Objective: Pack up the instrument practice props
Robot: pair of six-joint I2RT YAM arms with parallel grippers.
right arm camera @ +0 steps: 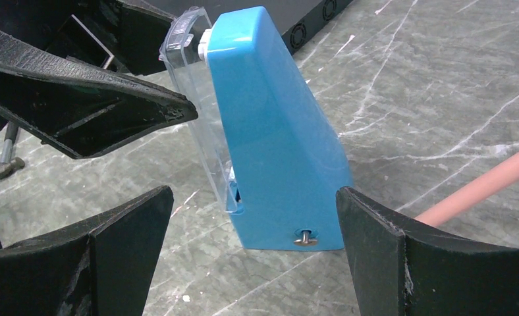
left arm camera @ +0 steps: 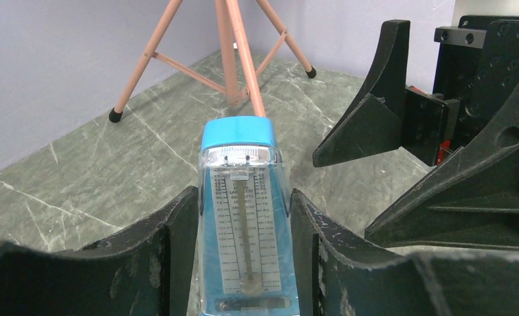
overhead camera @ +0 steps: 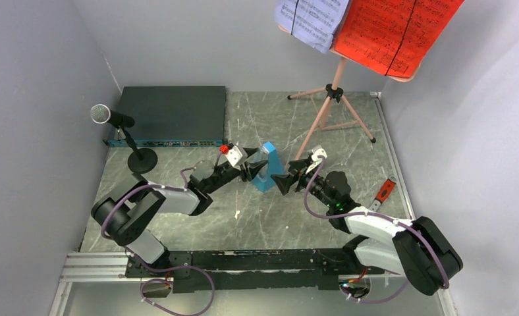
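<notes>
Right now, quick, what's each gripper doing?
Left gripper: closed on the blue metronome.
Right gripper: open, straddling the same metronome without gripping it.

A bright blue metronome point(overhead camera: 268, 167) is held above the grey-green, white-veined table point(overhead camera: 270, 118), and far right a pink music stand point(overhead camera: 334, 92) carries a red sheet point(overhead camera: 392, 29) and a lavender sheet point(overhead camera: 311, 18), both black-printed.

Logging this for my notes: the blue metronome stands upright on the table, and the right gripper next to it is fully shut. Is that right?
Not quite. The right gripper is wide open, not shut. The right wrist view shows its two fingers spread well apart. The blue metronome does not stand on the table either; the left gripper is holding it up.
</notes>
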